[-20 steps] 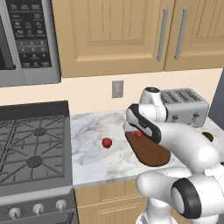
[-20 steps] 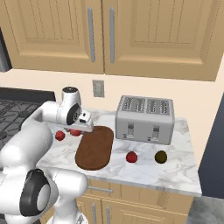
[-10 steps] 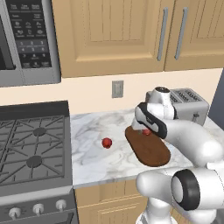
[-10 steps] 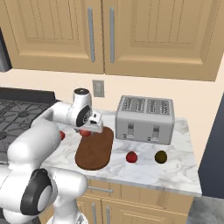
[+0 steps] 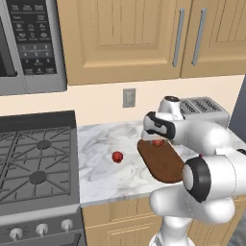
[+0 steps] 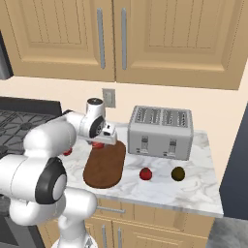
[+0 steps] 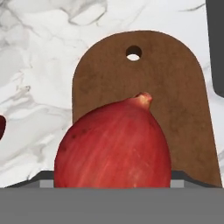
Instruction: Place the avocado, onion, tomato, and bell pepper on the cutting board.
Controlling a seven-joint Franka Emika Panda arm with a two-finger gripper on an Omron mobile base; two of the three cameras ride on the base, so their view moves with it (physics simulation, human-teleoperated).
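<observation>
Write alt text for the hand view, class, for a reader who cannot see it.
A red onion fills the foreground, held in the gripper above the rounded end of a dark reddish-brown cutting board with a hanging hole. White marble counter surrounds the board.

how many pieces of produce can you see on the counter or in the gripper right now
4. A red onion in the gripper over the cutting board; a red one left of the board; a red one and the avocado before the toaster.

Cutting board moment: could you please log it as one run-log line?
gripper: shut on red onion | position: above cutting board far end | avocado: on counter by toaster | onion not yet released
</observation>
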